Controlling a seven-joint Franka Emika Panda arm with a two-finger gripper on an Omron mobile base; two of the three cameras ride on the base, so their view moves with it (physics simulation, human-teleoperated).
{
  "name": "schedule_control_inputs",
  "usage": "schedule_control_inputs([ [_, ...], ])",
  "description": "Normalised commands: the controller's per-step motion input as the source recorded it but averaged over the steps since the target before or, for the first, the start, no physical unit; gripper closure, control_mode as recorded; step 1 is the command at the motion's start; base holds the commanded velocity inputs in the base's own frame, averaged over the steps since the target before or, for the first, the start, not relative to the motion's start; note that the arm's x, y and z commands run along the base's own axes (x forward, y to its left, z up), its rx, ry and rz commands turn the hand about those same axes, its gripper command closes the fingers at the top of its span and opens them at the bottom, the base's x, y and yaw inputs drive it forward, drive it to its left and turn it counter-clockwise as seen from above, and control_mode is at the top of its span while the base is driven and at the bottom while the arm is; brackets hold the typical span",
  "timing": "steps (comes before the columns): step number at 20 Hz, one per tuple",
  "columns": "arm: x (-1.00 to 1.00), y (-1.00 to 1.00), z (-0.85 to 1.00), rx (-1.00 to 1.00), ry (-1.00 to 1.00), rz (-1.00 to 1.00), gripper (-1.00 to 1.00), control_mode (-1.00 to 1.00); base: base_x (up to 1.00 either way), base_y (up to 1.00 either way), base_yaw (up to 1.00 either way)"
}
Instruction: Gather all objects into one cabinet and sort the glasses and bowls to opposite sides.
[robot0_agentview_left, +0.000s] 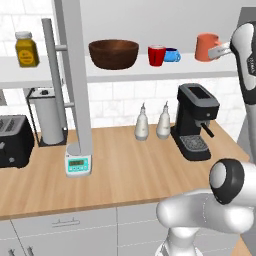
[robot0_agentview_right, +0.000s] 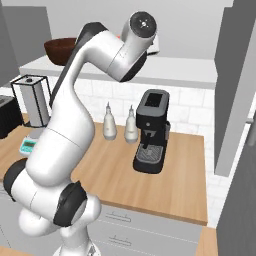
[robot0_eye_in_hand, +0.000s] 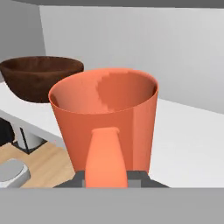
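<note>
You see an even, bright, rendered light with no glare and almost no hard shadows — only a soft dark patch inside the orange handled mug (robot0_eye_in_hand: 105, 118) in the hand view. The light wooden countertop (robot0_agentview_left: 125, 170) is lit flat. Edges look slightly jagged and soft — the pictures are low in detail, yet nothing is truly out of focus.

This is a kitchen. Below the gripper (robot0_agentview_left: 216, 52), a black coffee machine (robot0_agentview_left: 195, 120) stands on a wooden countertop (robot0_agentview_left: 125, 170) against a white tiled wall (robot0_agentview_left: 120, 97). Just to the machine's left are two pale bottles (robot0_agentview_left: 142, 123), and farther left a kitchen scale (robot0_agentview_left: 78, 165), a paper towel holder (robot0_agentview_left: 49, 116) and a black toaster (robot0_agentview_left: 15, 140). Pale grey drawers (robot0_agentview_left: 65, 222) run under the countertop.
</note>
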Motion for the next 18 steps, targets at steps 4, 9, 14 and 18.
schedule_control_inputs([
  [4, 0.18, -0.2, -0.05, 0.01, -0.04, -0.06, 1.0, -1.0, 0.0, 0.0, 0.0],
  [9, 0.43, -0.05, -0.42, 0.11, -0.04, 0.01, 1.0, -1.0, 0.0, 0.0, 0.0],
  [14, 0.8, -0.17, -0.31, 0.04, 0.02, -0.01, 1.0, -1.0, 0.0, 0.0, 0.0],
  [18, 0.68, -0.18, 0.0, 0.0, 0.05, -0.06, 1.0, -1.0, 0.0, 0.0, 0.0],
])
